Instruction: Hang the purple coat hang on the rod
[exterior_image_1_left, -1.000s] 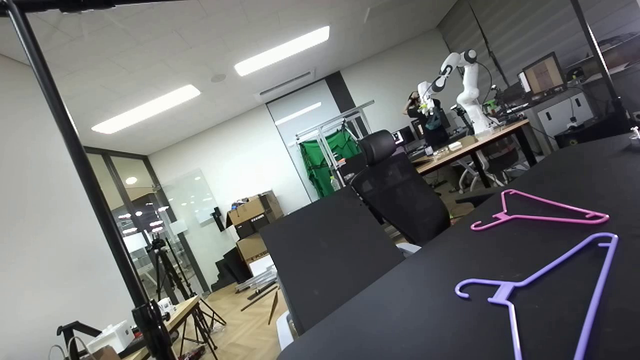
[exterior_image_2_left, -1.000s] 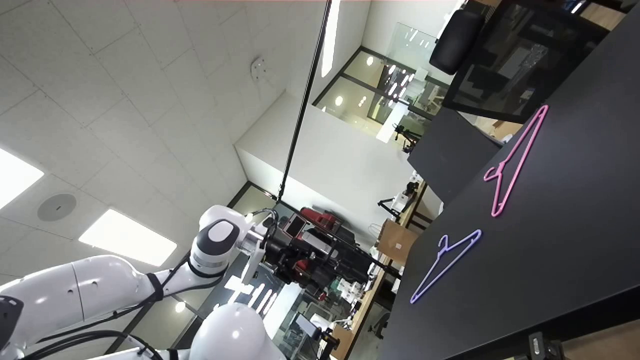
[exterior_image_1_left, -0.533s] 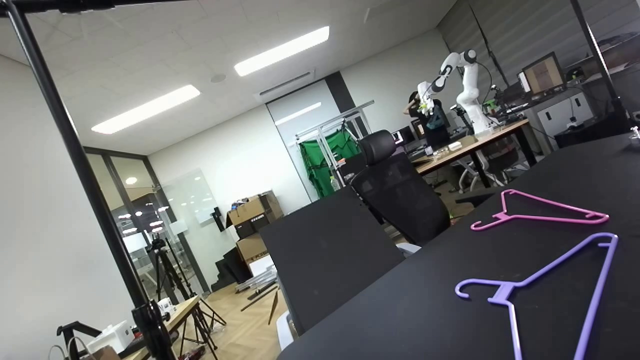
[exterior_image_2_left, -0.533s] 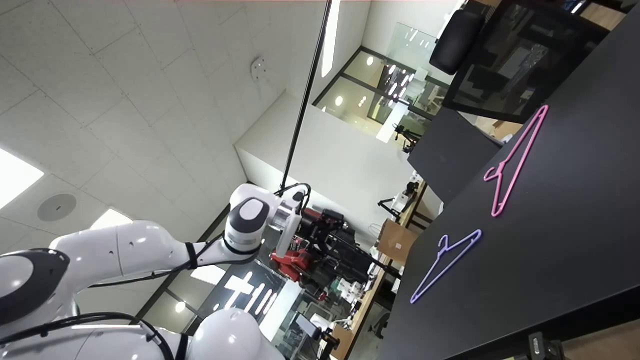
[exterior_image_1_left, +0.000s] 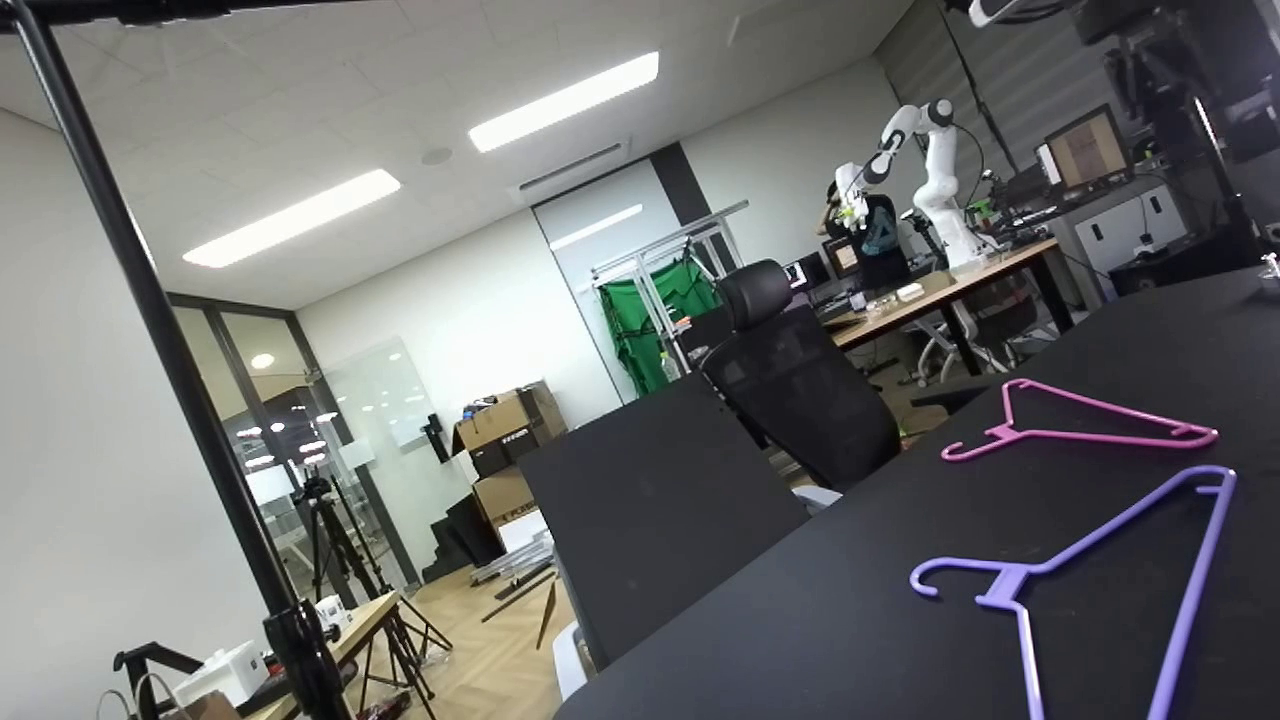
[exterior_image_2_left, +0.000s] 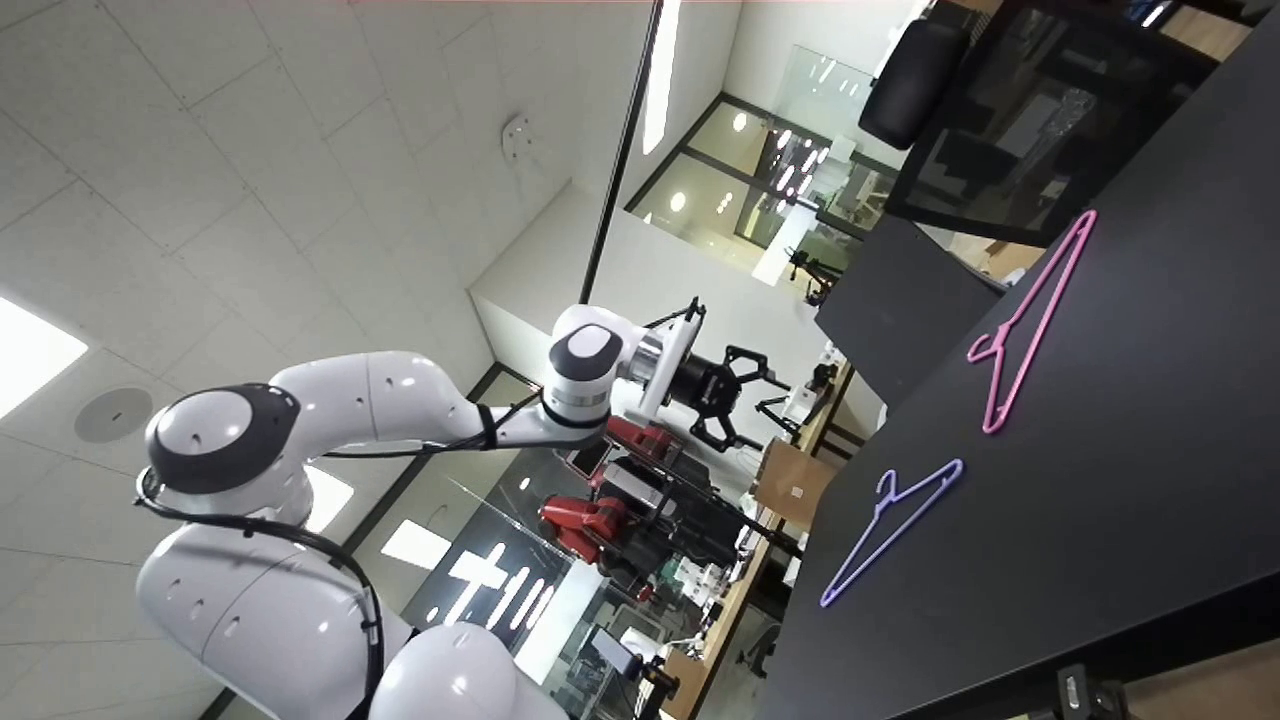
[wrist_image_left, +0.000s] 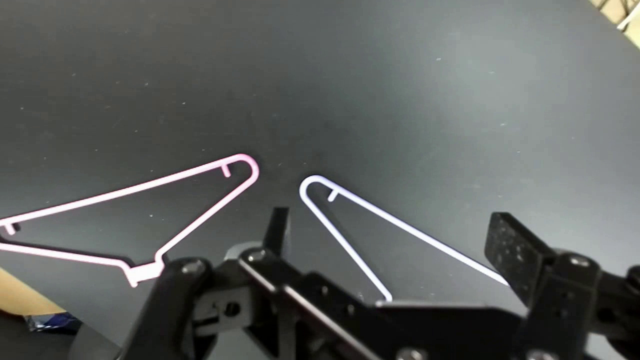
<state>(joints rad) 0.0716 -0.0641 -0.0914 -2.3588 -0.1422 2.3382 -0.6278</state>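
The purple coat hang lies flat on the black table, seen in both exterior views. In the wrist view the purple coat hang shows between the fingers; its hook is hidden behind the gripper. My gripper is open and empty, apart from the hanger and above the table. Its fingers are wide apart in the wrist view. It also shows blurred at the top right of an exterior view. The rod is a thin black bar in both exterior views.
A pink hanger lies beside the purple one on the black table; it also shows in the wrist view. A black upright pole carries the rod. A black office chair stands past the table edge.
In an exterior view the arm and gripper have moved right across the picture, towards the table. In another exterior view the gripper has come in at the top right. Both hangers have stayed put.
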